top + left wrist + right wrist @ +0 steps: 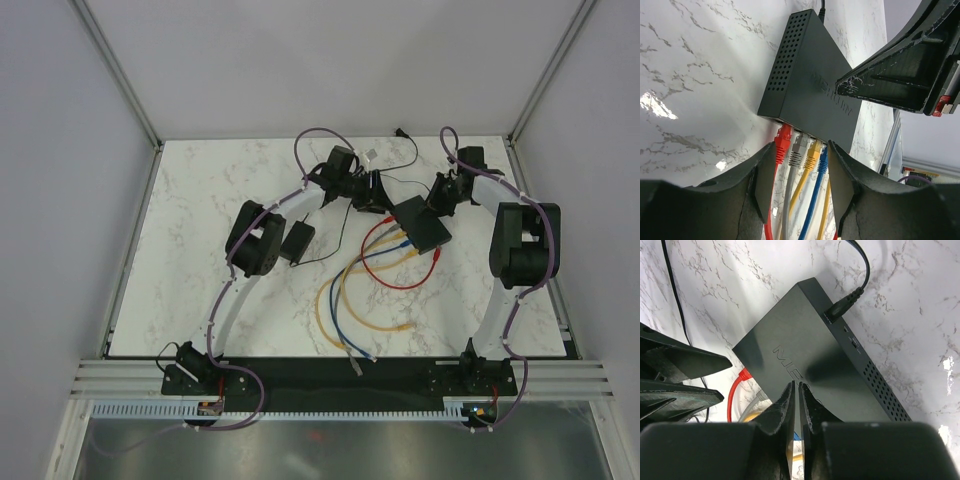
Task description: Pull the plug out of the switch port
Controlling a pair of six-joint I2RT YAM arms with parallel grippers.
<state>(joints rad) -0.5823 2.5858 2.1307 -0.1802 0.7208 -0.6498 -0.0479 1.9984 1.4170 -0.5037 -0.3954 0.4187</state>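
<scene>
The switch [421, 224] is a flat black box lying right of the table's middle. In the left wrist view, red [783, 140], grey [799, 150], yellow [813, 154] and blue [823, 160] plugs sit side by side in the sockets of the switch [810, 85]. My left gripper [802, 167] is open, its fingers standing short of this row, near the red plug, gripping none. My right gripper [795, 388] is shut with nothing in it, its tips over the top face of the switch [805, 355], also seen in the top view [441, 197].
A black power cord [844, 304] plugs into the switch's back edge. A small black power brick [297, 242] lies to the left. Red [400, 282], yellow [335, 315] and blue [345, 330] cables loop over the marble toward the near edge.
</scene>
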